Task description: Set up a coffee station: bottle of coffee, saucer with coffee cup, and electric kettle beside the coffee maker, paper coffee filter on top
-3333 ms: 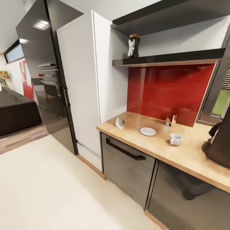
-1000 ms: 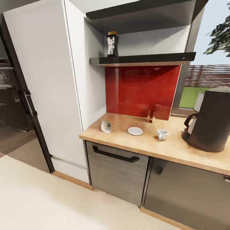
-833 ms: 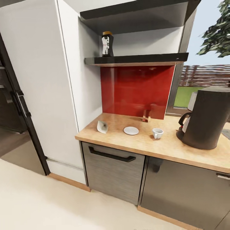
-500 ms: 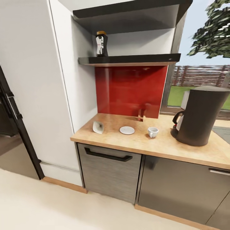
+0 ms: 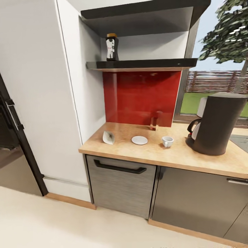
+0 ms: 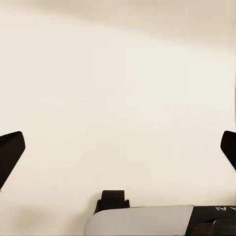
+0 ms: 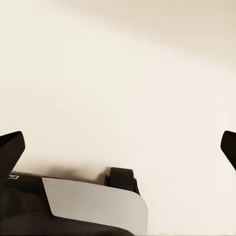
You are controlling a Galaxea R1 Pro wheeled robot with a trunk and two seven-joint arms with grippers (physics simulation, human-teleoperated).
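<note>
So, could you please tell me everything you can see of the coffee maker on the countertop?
The coffee maker is a tall, dark grey, near-cylindrical machine with a flat top, the tallest item there. A whitish section shows at its upper left side, and a black carafe handle curves out lower down. It stands upright on the light wood-grain kitchen countertop, in front of the window, apart from the coffee cup. Nothing rests on top of it.
</note>
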